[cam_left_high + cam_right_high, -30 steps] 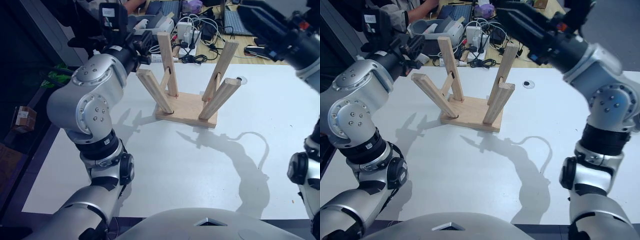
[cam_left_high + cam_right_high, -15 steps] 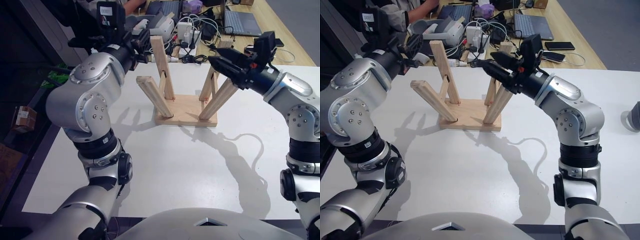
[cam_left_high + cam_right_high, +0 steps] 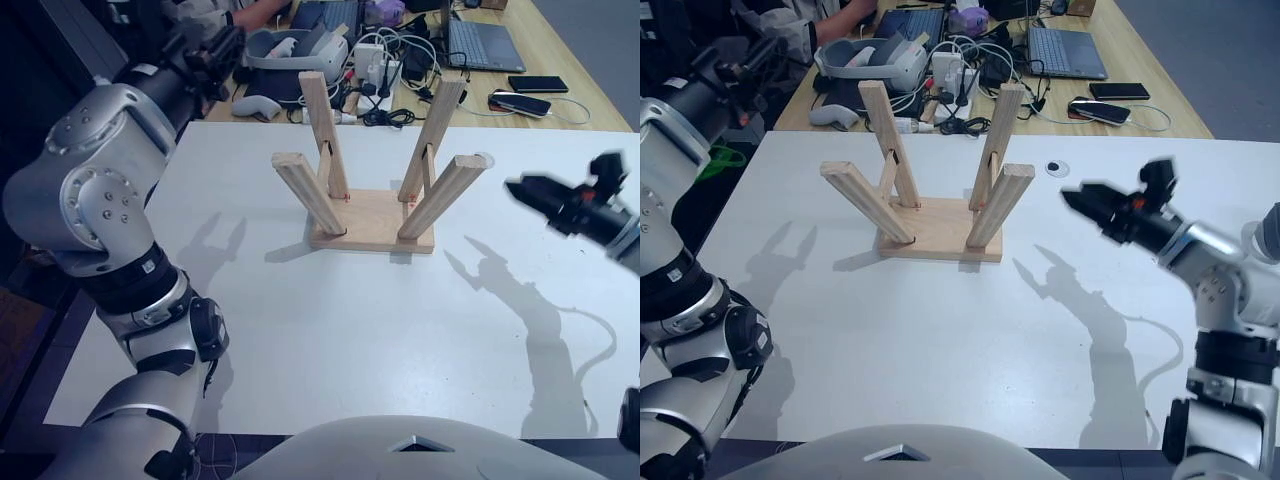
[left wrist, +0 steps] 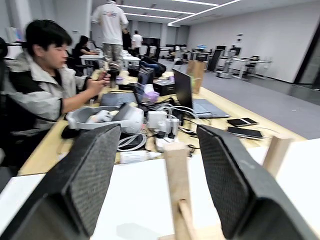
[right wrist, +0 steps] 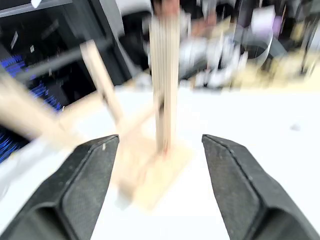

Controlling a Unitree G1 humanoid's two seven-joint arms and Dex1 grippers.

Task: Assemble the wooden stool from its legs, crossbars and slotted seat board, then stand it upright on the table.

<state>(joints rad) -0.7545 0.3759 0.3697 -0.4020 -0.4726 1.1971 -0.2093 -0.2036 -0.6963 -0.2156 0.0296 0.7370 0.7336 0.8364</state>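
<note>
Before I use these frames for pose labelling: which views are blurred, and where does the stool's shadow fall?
Right wrist view: the stool and everything behind it are smeared by blur. Left wrist view: the near fingers and leg top are soft. Left eye view: right gripper and arm blurred, evenly lit, no glare; the stool's faint shadow lies on the table toward the robot's left.

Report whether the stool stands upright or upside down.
Upside down: its seat board lies flat on the table, four legs pointing up.

Left gripper (image 4: 159, 132) and right gripper (image 5: 160, 141) hover, fingers spread wide.
</note>
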